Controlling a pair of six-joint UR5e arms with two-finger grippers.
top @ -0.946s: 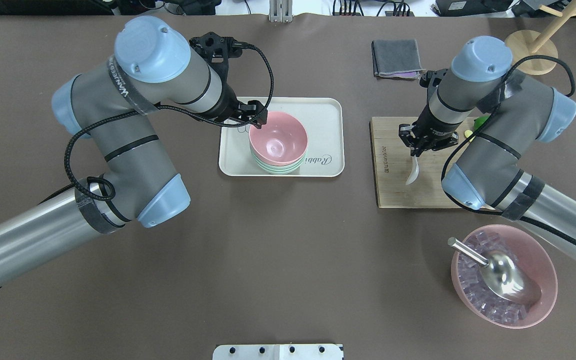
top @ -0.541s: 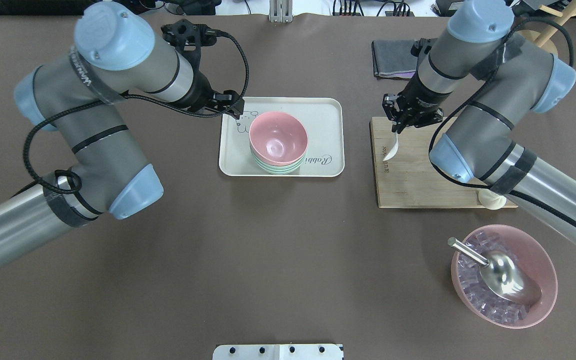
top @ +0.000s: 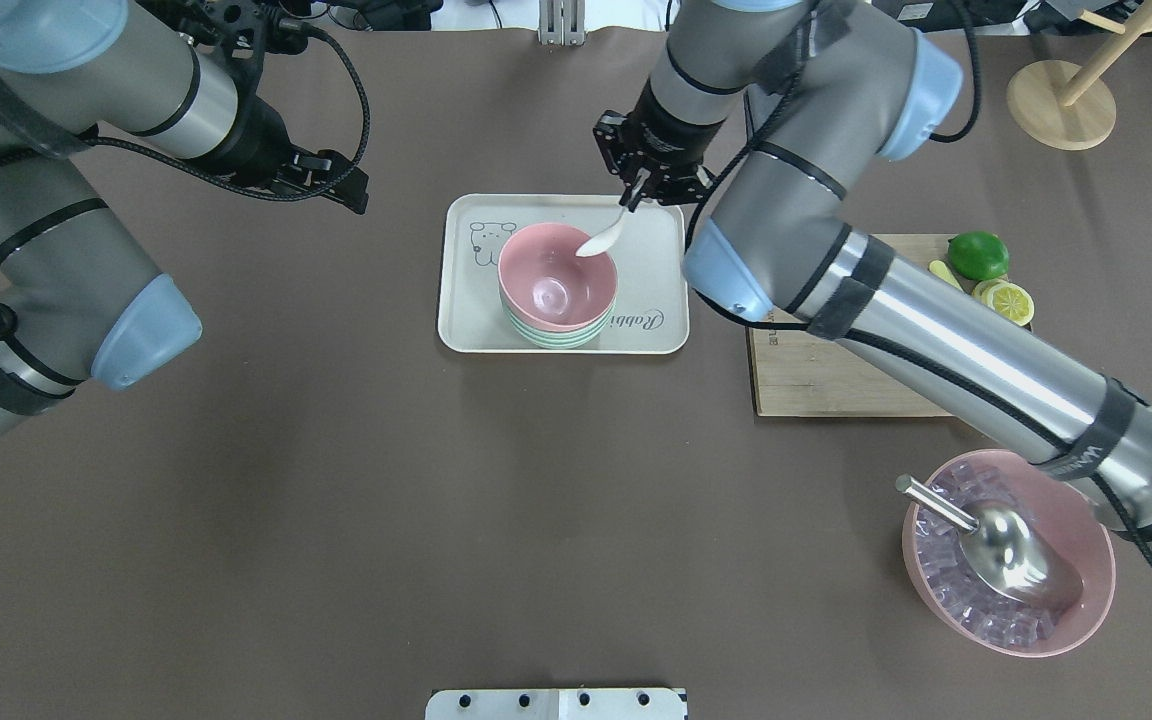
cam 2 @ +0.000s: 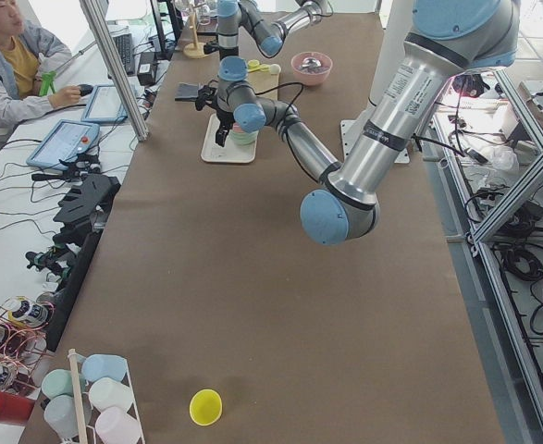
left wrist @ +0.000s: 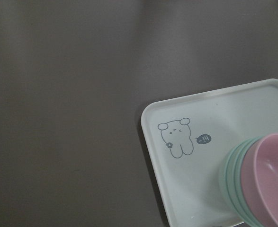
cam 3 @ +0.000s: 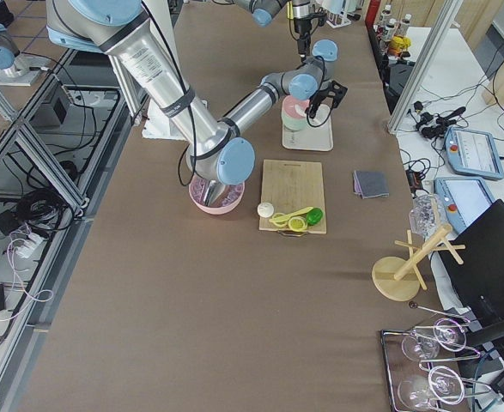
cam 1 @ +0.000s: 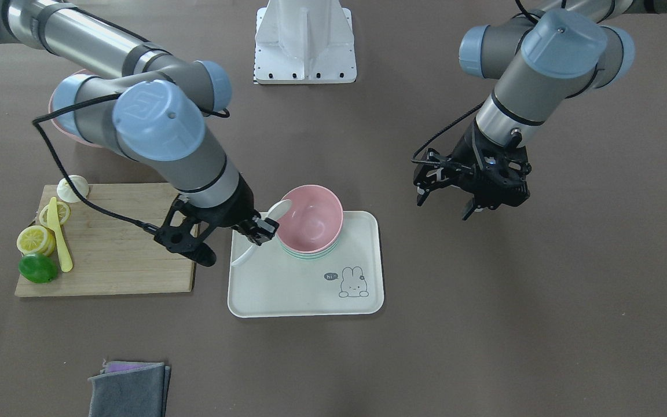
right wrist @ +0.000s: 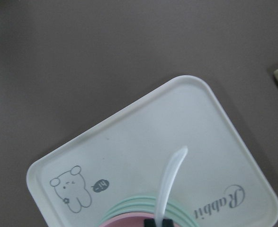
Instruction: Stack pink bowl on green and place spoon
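Where there is room: bare brown table point(top: 536, 520) stretches wide on the robot's side of the tray and out toward the left arm.
Tray edges: the cream tray point(top: 651, 338) has a low raised rim and rounded corners. A cutting board point(top: 806, 380) lies just beside its right short edge, with a narrow strip of table between them.
Bowls: the pink bowl point(top: 546, 290) sits upright, nested in the green bowls point(top: 556, 338), whose pale mint rims show as bands beneath it. The stack stands on the tray, closer to the long edge on the robot's side. The corner with the bear drawing is bare.
Spoon: the white spoon point(top: 601, 238) hangs on a slant, its scoop end low over the pink bowl's far rim, on the cutting-board side. I can't tell whether it touches the rim. In the front view its handle end pokes out past the fingers, over bare tray.
Right gripper: the right gripper point(top: 639, 200) is clamped on the spoon's handle, above the tray's far long edge.
Left gripper: the left gripper point(cam 1: 442, 208) hangs with fingers spread and nothing between them, over bare table well apart from the tray.
Right side clutter: the right forearm spans over the cutting board, where a lime point(top: 978, 254) and lemon slices point(top: 1006, 300) sit. A pink basin point(top: 908, 545) of ice with a metal scoop point(top: 1011, 555) stands near the cutting board.
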